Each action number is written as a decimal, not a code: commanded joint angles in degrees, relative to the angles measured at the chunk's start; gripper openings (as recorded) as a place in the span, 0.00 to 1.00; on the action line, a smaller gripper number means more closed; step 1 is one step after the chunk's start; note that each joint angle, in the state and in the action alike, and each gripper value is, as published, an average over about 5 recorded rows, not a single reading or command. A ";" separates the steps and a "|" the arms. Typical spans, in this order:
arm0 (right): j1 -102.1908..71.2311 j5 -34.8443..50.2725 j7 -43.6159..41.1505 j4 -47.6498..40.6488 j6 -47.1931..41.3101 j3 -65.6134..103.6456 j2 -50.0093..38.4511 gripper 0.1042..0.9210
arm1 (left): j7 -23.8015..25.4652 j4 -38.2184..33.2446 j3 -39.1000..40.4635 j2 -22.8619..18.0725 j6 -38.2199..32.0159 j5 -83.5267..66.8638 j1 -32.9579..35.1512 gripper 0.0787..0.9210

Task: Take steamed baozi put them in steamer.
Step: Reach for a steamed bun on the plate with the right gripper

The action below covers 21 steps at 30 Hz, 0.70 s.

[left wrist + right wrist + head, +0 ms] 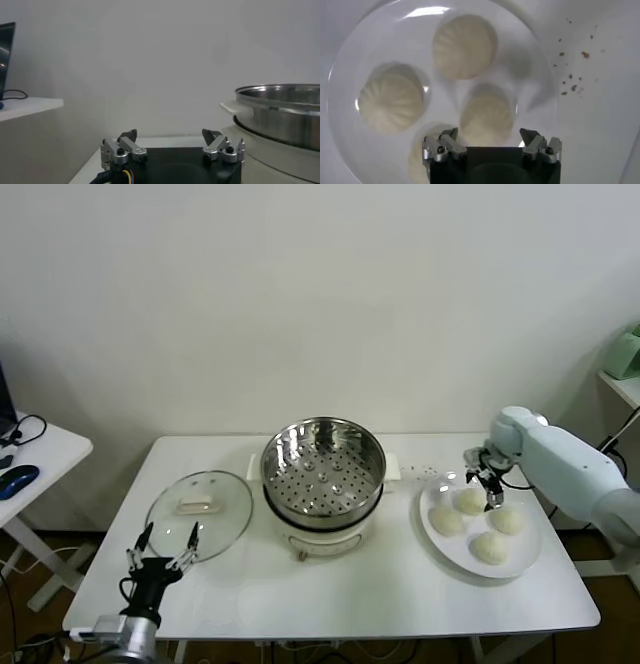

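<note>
Room is bright, even, diffuse light from overhead, white wall slightly darker toward the corners. Soft faint shadows under the plate (440, 546) and the steamer (322, 467); steel rim throws sharp highlights, glass lid (200, 504) carries a mild sheen. Right wrist view is soft, close-up baozi (464, 46) a bit blurred, white glare streak on the plate rim, soft grey shadows beside the buns. Left wrist view is dimmer and greyer, steamer wall reflective.

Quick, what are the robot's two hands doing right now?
Left hand: open, empty, near the glass lid.
Right hand: open, holding nothing, above the baozi on the plate.
</note>
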 commanded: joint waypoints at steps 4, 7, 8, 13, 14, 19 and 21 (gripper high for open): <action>-0.74 -0.75 0.08 -1.43 0.22 0.63 1.05 0.88 | -0.11 0.19 -0.03 -0.10 0.03 -0.11 -0.05 0.88; -0.93 -1.13 0.07 -2.01 0.29 1.22 1.37 0.88 | -0.15 0.23 -0.01 -0.15 0.03 -0.14 -0.03 0.88; -0.97 -1.26 0.07 -2.16 0.31 1.39 1.46 0.88 | -0.16 0.25 0.01 -0.17 0.03 -0.14 -0.03 0.88; -1.37 -1.65 -0.08 -2.43 0.39 2.48 1.65 0.85 | -0.25 0.19 0.06 -0.40 0.05 -0.21 -0.07 0.88; -1.43 -1.70 -0.15 -2.44 0.42 2.71 1.63 0.84 | -0.26 0.14 0.07 -0.46 0.06 -0.23 -0.07 0.88; -1.60 -2.28 -0.30 -2.61 0.68 3.70 1.45 0.75 | -0.31 0.11 0.14 -0.55 0.08 -0.25 -0.05 0.88; -1.71 -2.40 -0.26 -2.55 0.68 4.02 1.40 0.74 | -0.33 0.16 0.13 -0.54 0.07 -0.25 -0.05 0.88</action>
